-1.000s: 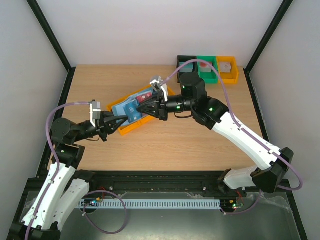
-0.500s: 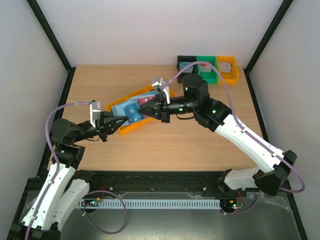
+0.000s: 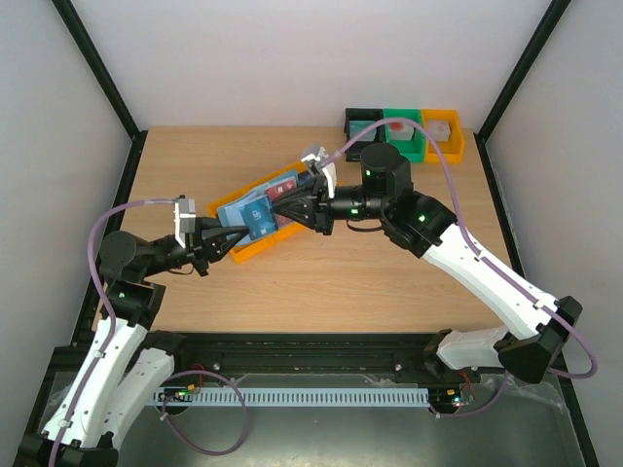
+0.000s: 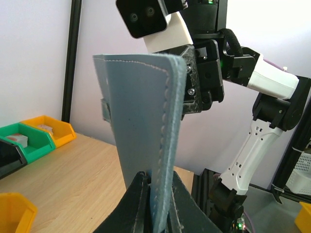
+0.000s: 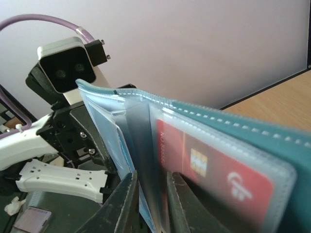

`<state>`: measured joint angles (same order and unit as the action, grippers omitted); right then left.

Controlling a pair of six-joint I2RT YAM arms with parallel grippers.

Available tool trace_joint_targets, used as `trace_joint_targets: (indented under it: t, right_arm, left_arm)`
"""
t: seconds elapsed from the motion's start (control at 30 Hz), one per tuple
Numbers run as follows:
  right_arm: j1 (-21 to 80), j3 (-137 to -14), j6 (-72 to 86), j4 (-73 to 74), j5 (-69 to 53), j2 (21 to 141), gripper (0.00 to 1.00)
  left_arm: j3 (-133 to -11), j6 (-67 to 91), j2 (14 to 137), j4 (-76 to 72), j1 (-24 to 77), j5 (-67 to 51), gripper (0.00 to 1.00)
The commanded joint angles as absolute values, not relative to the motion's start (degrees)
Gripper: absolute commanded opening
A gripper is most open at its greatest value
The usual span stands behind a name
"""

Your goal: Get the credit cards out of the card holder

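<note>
The blue card holder hangs open in the air between my two grippers, above an orange bin. My left gripper is shut on the holder's lower edge; the left wrist view shows the fingers pinching its stitched cover. My right gripper reaches into the holder from the right. In the right wrist view it is part open around a clear sleeve that stands between the leaves. A red card sits in a clear sleeve to the right, and also shows from above. A blue card lies in the left leaf.
Black, green and yellow bins stand in a row at the back right of the wooden table. Black frame posts flank the table at both sides.
My right arm has drawn back a little to the right, and the holder now lies more spread open, with the red card showing more. The left arm has stayed put.
</note>
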<state>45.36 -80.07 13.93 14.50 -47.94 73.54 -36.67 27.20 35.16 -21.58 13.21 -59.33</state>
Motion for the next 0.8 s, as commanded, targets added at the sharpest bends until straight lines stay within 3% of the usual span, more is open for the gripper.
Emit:
trace_joint_targets:
  t: [0.0,0.57,0.77]
  right_arm:
    - [45.3,-80.2,14.7,13.7,-47.4,74.7,0.19]
    - [47.4,-80.6,14.4,11.2,-50.9,77.1,0.19]
    - [47.4,-81.1,14.8,10.6,-56.1,76.6,0.02]
  left_arm:
    - [-36.6,26.4,34.3,-24.8,13.4,-60.6,0.02]
    - [-37.0,25.9,34.7,-24.3,13.4,-61.0,0.02]
    - [-37.0,26.3,35.0,-24.3,13.4,-60.4,0.02]
